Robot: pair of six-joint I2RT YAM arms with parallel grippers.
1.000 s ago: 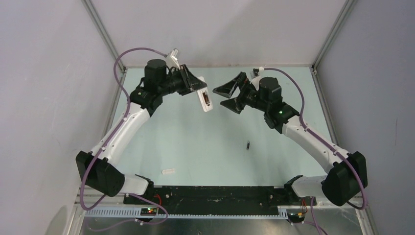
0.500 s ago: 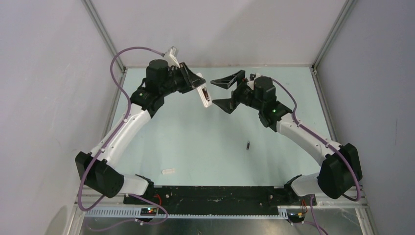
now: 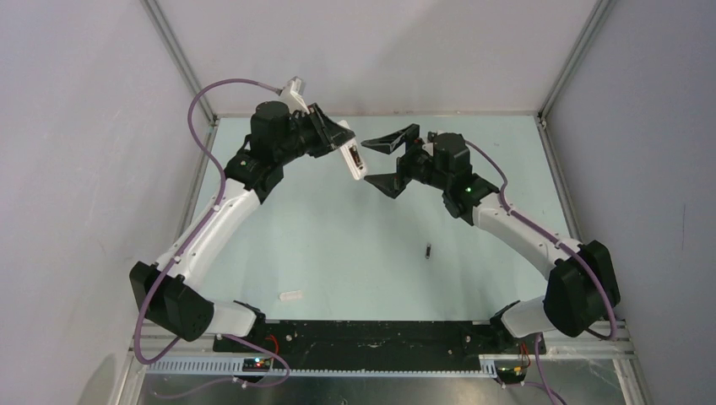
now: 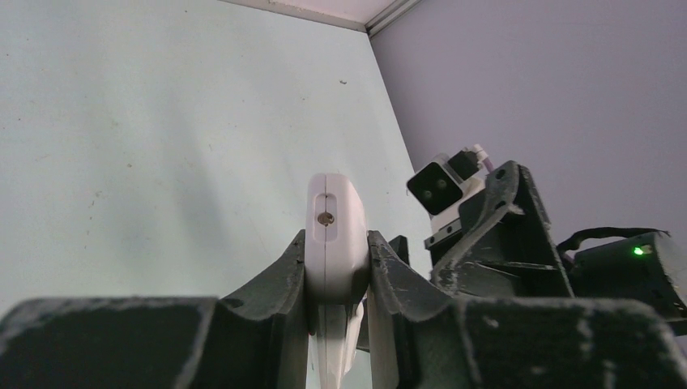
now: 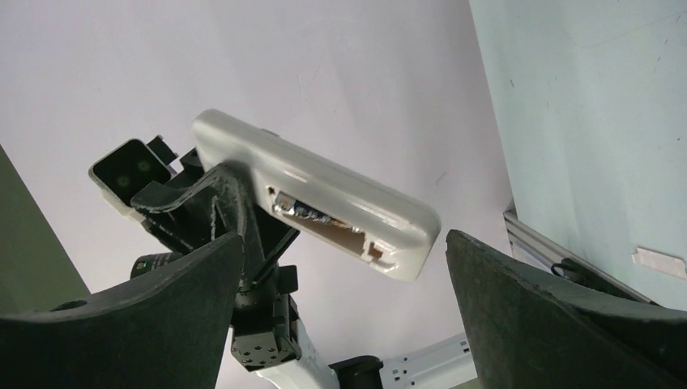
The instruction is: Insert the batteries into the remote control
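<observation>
1. Clamping one remote control [image 5: 324,182] (brownish recess showing), the left gripper [image 4: 338,263] holds it above the table [image 3: 338,245].
2. One right gripper [image 3: 369,163] gapes wide just beside it.
3. One battery [image 3: 428,250] and one cover strip [image 3: 290,295] lie on the table, well apart.

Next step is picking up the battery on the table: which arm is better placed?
Right. The right gripper is open and empty, and the battery lies on its side of the table. The left gripper is shut on the remote control.
</observation>
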